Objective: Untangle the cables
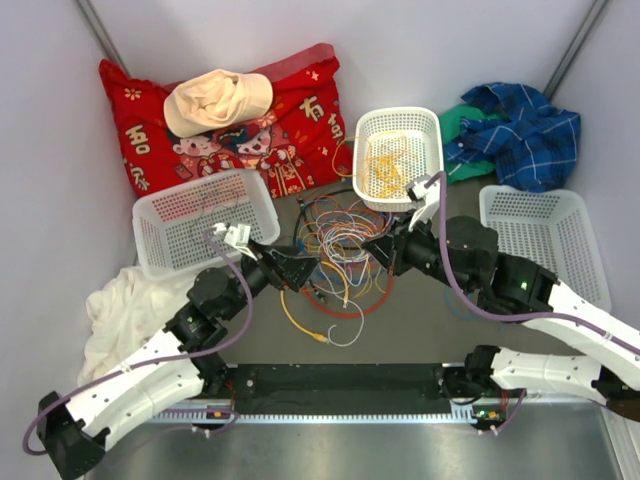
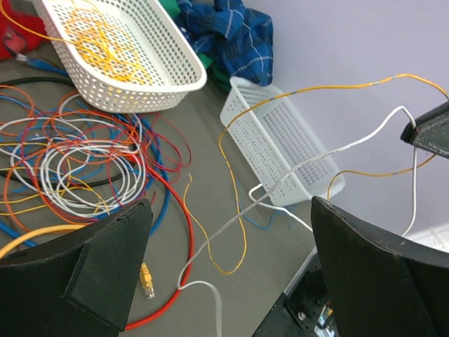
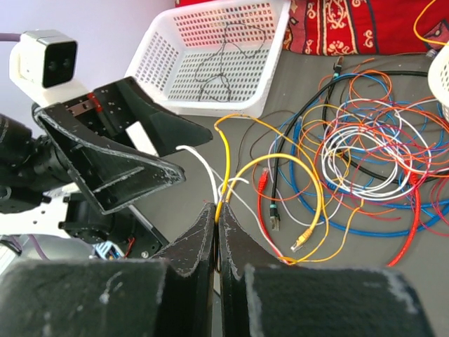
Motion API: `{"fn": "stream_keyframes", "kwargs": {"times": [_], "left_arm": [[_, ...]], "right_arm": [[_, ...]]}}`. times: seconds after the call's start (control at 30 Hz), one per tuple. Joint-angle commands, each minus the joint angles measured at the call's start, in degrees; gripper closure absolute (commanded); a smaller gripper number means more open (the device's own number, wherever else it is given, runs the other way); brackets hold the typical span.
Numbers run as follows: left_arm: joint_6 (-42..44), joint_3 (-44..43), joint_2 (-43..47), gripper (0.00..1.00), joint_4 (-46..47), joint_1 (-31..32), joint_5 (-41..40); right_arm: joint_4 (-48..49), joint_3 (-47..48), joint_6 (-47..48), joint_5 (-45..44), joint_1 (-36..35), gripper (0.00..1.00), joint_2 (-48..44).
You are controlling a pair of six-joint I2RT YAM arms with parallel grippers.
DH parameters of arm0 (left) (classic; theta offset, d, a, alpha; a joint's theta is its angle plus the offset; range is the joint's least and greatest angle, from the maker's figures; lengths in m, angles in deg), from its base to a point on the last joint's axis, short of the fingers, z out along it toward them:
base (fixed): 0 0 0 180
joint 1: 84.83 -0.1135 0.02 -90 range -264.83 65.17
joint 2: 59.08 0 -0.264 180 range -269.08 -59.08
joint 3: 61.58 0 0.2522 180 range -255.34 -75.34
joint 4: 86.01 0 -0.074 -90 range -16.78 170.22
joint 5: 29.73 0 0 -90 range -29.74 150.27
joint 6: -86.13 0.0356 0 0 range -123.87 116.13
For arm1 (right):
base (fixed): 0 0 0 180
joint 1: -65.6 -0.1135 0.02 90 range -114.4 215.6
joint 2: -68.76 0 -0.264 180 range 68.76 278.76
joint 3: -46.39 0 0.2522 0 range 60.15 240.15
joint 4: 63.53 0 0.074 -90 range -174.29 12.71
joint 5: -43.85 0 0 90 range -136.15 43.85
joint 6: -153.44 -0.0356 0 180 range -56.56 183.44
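The cables [image 1: 340,245] lie as a loose tangle of red, blue, white, orange and black loops on the grey table between the two grippers, also seen in the left wrist view [image 2: 77,158] and the right wrist view [image 3: 372,147]. My right gripper [image 3: 218,210] is shut at the tangle's edge on a yellow cable [image 3: 317,203] and a thin white wire [image 3: 203,165]. That white wire [image 2: 330,151] stretches in the air from the right gripper's tip [image 2: 421,130] and passes between the wide-open fingers of my left gripper [image 2: 231,281]. The left gripper [image 1: 300,270] holds nothing.
A white basket [image 1: 432,130] with yellow wires stands behind the tangle. Another white basket [image 1: 160,215] is at the left, a third [image 1: 545,240] at the right. A red cushion [image 1: 300,110] with a beige hat [image 1: 215,100], a blue plaid cloth [image 1: 520,130] and a white cloth [image 1: 120,310] lie around.
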Motion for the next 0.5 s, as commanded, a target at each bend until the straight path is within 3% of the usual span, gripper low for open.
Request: {"fn": "stream_keyframes", "kwargs": {"times": [0.0, 0.13, 0.27, 0.47], "left_arm": [[1.2, -0.2, -1.4, 0.01, 6.5, 0.1, 5.4], [1.1, 0.4, -3.1, 0.02, 8.1, 0.2, 6.8], [1.8, 0.5, -5.0, 0.12, 8.2, 0.4, 6.6], [3.1, -0.9, -11.6, 0.46, 7.6, 0.4, 4.9]], "right_arm": [[0.1, 2.6, -0.8, 1.0, -0.1, 1.00, -1.3], [0.1, 2.4, -1.1, 1.4, -0.1, 1.00, -1.4], [0.0, 2.5, -1.5, 1.8, -0.1, 1.00, -1.7], [0.2, 3.7, -2.2, 3.9, -0.1, 1.00, -2.3]]}}
